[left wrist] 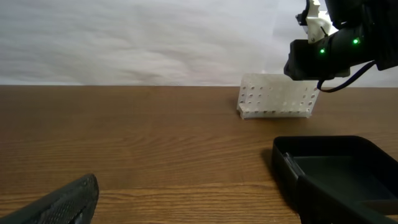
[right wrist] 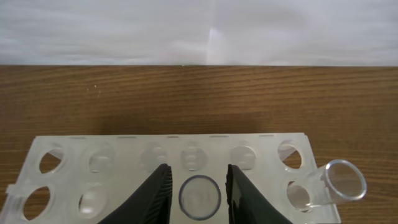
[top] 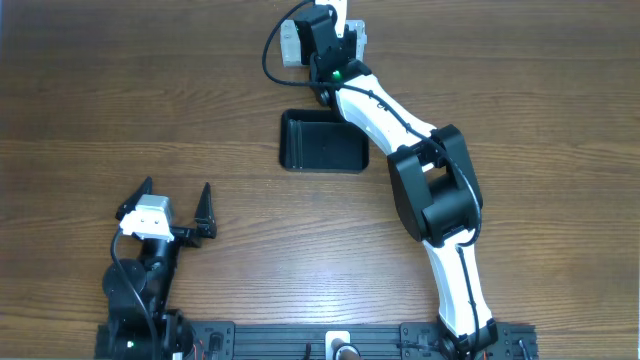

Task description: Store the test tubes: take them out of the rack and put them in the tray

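Note:
A clear plastic rack (top: 296,42) with two rows of holes stands at the far middle of the table; it also appears as the rack (right wrist: 124,162) and the rack (left wrist: 277,99). My right gripper (right wrist: 197,173) hangs right over it. Its fingers closely flank the rim of an upright test tube (right wrist: 199,196) in the near row, with thin gaps either side. A second test tube (right wrist: 343,182) leans outward at the rack's end. The black tray (top: 322,142) lies just in front of the rack. My left gripper (top: 177,187) rests open near the front left.
Bare wooden table surrounds the rack and the tray (left wrist: 336,171). A white wall stands behind the table's far edge. The right arm (top: 430,180) stretches diagonally across the right half, passing beside the tray.

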Available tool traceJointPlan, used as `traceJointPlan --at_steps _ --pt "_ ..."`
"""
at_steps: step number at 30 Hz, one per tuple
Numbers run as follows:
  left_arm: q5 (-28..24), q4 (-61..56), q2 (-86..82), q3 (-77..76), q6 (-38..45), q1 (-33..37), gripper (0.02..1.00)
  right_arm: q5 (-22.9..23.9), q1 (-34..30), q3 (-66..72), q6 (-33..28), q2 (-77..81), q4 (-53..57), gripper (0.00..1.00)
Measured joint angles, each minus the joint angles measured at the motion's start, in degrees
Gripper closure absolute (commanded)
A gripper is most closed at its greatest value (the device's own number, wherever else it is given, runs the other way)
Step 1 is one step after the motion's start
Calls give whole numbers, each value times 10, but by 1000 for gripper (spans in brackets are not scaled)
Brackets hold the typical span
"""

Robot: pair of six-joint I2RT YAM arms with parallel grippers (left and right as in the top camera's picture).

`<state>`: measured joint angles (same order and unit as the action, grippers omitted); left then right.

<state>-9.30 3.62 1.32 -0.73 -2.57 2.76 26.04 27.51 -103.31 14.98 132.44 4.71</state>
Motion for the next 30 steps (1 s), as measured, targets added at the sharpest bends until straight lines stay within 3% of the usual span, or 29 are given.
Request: traceJointPlan --at_steps 15,30 --pt "0 0 0 0 0 0 18 0 0 0 -3 0 -3 847" --pt "0 0 0 0 0 0 18 0 0 0 -5 0 -4 862"
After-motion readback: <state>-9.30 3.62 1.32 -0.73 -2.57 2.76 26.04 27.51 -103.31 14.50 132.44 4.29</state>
